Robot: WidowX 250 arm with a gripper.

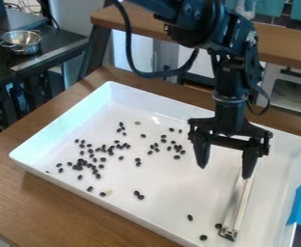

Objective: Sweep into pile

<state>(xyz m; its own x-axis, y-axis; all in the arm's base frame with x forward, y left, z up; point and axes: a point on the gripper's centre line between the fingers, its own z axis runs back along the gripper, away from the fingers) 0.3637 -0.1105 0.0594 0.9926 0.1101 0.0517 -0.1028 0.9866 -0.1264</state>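
Camera view: gripper [224,172] hangs vert. over white tray [73,120] w/ fingers [250,161] apart.

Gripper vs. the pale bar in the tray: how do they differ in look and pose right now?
Colour: the gripper is black; the bar is mostly pale, with a dark fitting at its near end.
Shape: the gripper forks into two jaws, standing apart; the bar is one slim, straight strip.
Pose: the gripper hangs pointing down; the bar runs from below one jaw toward the near side of the tray.
Shared: both are at the tray's right-hand part in view.
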